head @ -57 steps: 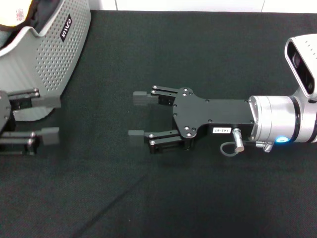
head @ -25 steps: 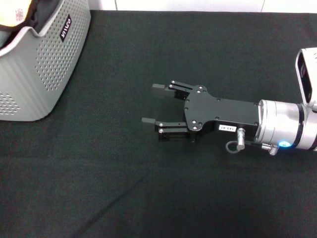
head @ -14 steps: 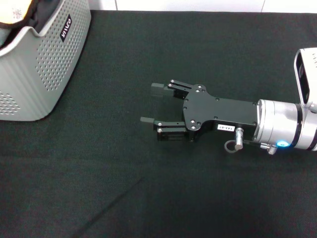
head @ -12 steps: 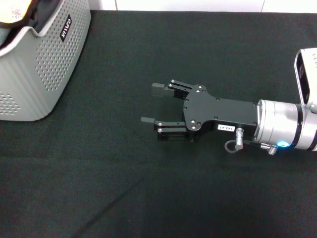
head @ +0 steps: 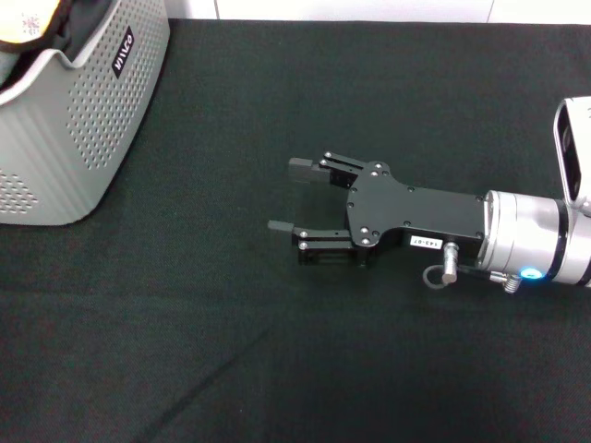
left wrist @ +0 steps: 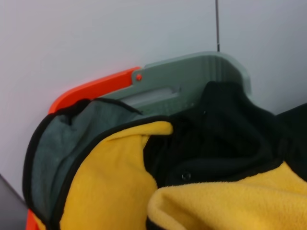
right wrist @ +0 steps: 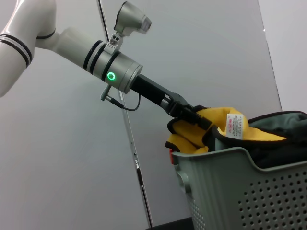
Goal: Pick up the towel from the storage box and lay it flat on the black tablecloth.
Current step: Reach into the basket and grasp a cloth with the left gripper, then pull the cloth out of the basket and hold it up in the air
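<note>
Notice how the work is split: your right gripper (head: 284, 196) lies low over the middle of the black tablecloth (head: 305, 369), pointing left toward the storage box (head: 83, 129), which stands at the far left of the cloth. That placement reads as waiting: it keeps the open stretch of cloth within reach for spreading, and takes no part in the pick itself. Its fingers are spread with a clear gap between them, holding nothing; you cannot tell whether the lower one grazes the fabric.

Your left gripper (right wrist: 184, 112) is up at the box, seen from the right wrist view reaching down from the left into the heap at the rim. It sits right against the yellow folds of the towel (right wrist: 218, 125), but you cannot tell from these views whether it is pinching the cloth or only touching it.

The towel is in the box, bunched with its yellow side outward and a grey-green flap (left wrist: 62, 143) showing beside dark fabric. Judged from this, the lift is not done.
</note>
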`<state>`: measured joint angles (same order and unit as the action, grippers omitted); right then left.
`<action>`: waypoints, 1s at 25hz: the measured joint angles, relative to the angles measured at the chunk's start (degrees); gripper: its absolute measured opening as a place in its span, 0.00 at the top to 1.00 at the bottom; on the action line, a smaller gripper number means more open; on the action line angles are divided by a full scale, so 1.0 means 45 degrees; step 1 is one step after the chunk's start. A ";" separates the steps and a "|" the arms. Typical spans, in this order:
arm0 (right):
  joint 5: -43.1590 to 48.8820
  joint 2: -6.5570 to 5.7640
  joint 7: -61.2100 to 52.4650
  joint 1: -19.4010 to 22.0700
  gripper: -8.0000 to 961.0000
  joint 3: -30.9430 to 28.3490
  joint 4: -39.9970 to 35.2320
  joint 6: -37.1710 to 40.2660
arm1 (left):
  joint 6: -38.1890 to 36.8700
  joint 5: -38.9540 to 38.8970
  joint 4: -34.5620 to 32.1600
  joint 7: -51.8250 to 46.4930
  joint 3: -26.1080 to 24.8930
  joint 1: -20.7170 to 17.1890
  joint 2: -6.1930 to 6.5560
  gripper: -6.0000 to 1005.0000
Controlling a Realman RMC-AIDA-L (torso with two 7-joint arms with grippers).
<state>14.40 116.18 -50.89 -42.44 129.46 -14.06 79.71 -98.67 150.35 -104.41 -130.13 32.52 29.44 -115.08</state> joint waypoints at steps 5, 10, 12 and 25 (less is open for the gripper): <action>0.0000 0.0000 0.0017 0.0105 0.11 0.0000 -0.0013 0.0000 | -0.0020 -0.0459 -0.0117 -0.0038 -0.0061 -0.0032 0.0066 0.69; 0.0002 0.0000 0.0038 0.0126 0.11 -0.0125 -0.0020 0.0002 | -0.0011 -0.0782 -0.0536 0.0001 -0.0102 -0.0143 0.0071 0.88; 0.0004 0.0000 0.0103 0.0173 0.11 -0.0198 -0.0021 0.0036 | -0.0002 -0.1233 -0.0778 0.0000 -0.0120 -0.0165 0.0064 0.93; 0.0102 -0.0159 0.0233 0.0728 0.11 -0.1046 0.0087 0.1006 | -0.0018 -0.9309 -0.1607 0.2051 -0.1522 -0.0566 0.0150 0.96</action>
<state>14.86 115.47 -49.84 -39.16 124.75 -13.67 84.24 -98.75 108.46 -111.65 -120.90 25.67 26.89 -114.40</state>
